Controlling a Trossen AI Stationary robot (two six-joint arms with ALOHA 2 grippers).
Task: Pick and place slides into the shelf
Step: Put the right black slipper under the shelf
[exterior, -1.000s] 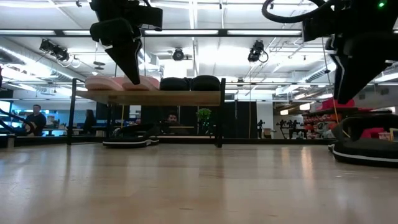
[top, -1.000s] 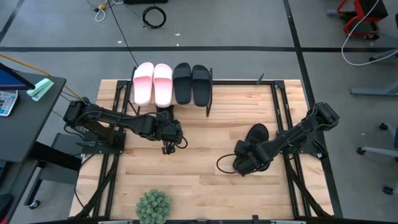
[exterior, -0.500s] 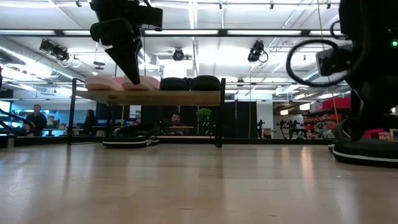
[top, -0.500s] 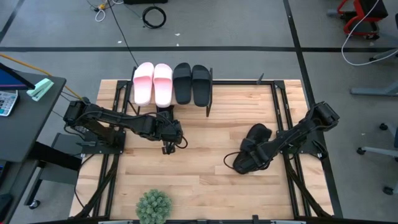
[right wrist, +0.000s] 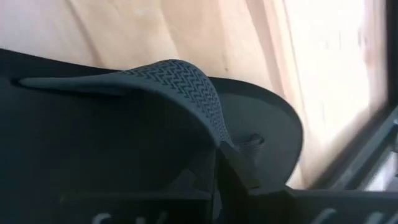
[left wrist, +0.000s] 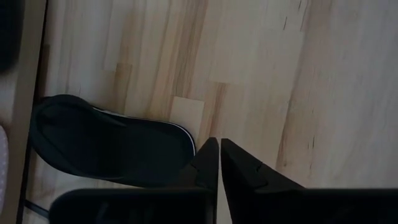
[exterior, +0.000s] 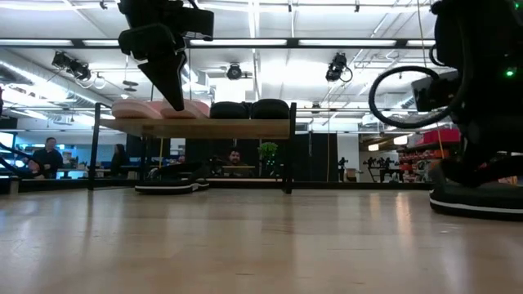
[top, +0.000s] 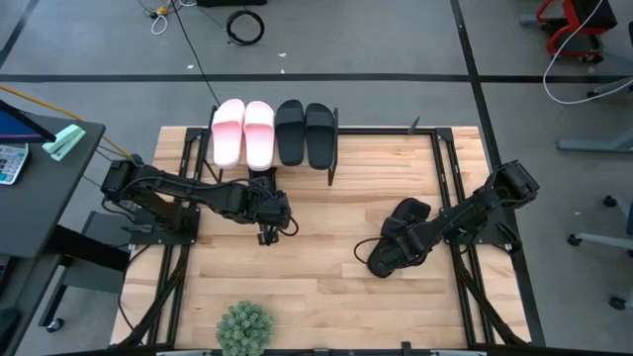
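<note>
Shelf top: filled side by side by two pink slides and two black slides.
Under shelf: a thin black slide lies there; space beside it open.
Bench centre: bare wood between both arms.
Near edge: potted plant stands there.
Right side: black slide under the right end effector.

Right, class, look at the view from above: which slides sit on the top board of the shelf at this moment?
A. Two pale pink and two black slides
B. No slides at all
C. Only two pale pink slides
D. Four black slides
A: the high view shows the two pale pink slides and two black slides lying side by side on the shelf.
</note>
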